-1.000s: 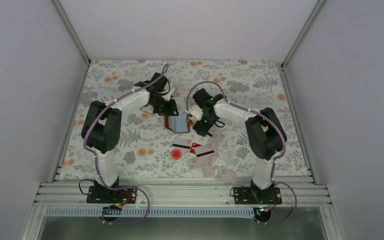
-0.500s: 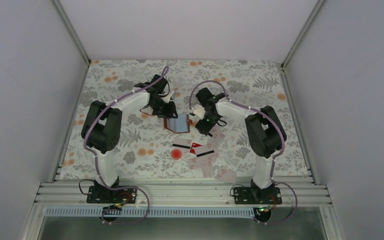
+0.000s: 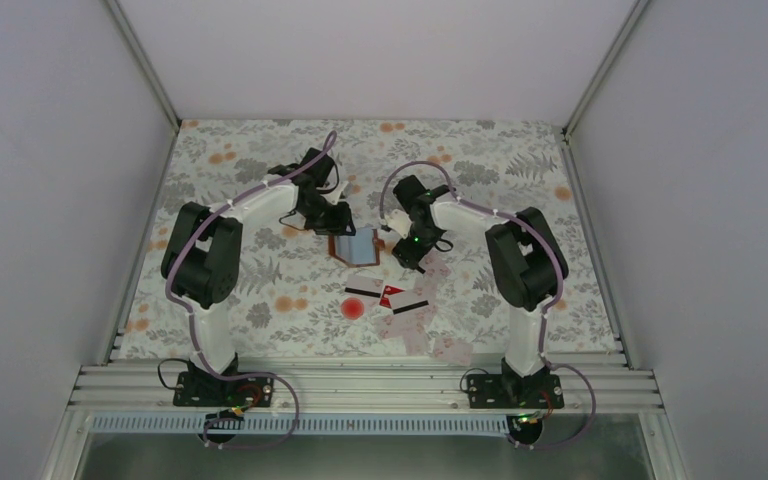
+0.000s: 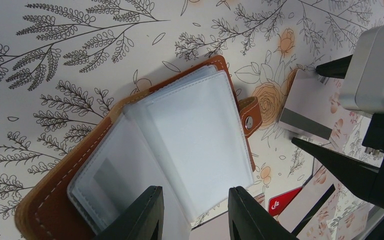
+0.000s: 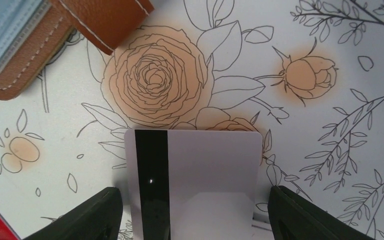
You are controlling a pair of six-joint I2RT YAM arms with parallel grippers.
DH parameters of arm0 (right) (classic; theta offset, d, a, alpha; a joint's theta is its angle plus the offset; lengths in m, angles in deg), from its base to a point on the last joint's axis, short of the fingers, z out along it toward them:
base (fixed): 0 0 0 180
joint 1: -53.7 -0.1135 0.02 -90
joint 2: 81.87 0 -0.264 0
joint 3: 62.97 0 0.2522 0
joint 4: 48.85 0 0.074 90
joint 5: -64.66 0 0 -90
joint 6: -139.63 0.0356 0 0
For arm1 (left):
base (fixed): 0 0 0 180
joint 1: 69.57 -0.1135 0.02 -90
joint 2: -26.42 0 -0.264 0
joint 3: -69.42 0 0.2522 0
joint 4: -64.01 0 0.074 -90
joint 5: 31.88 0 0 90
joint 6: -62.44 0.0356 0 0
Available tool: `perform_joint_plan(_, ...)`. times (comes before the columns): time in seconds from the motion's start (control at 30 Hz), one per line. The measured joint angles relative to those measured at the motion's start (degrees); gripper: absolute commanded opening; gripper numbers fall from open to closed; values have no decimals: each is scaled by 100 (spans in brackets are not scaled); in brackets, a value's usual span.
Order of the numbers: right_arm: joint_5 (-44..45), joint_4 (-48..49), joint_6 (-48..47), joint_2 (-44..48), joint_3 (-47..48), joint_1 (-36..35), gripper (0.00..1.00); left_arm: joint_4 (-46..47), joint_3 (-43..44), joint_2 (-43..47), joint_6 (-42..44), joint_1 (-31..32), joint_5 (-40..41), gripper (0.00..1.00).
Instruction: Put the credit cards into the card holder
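The brown leather card holder (image 3: pixel 353 247) lies open mid-table, its clear sleeves fanned out (image 4: pixel 190 135). My left gripper (image 4: pixel 195 215) is open just over the sleeves, one finger on each side of the top sleeve. My right gripper (image 5: pixel 194 210) is closing around a pale card with a black stripe (image 5: pixel 205 175). The card lies just right of the holder's snap tab (image 4: pixel 250 120). That card also shows in the left wrist view (image 4: pixel 307 107). A red card (image 3: pixel 392 296) and several pale cards (image 3: pixel 405 318) lie nearer the front.
A round red spot (image 3: pixel 352 308) marks the cloth left of the loose cards. The floral cloth (image 3: pixel 240 290) covers the table, which has walls on three sides. Both arms (image 3: pixel 260 200) meet close together at the holder.
My right gripper has shifted slightly down and right, away from the holder. The left gripper and the holder have barely moved.
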Motion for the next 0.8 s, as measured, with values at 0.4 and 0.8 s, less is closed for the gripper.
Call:
perform_joint_plan(0.4,-299,2,2,-7,-7,42,71,-2,0,0,24,2,-15,34)
perform_joint_plan(0.8,-243,170,46,35,-127,85,55,-2,0,0,81,2,-24,34)
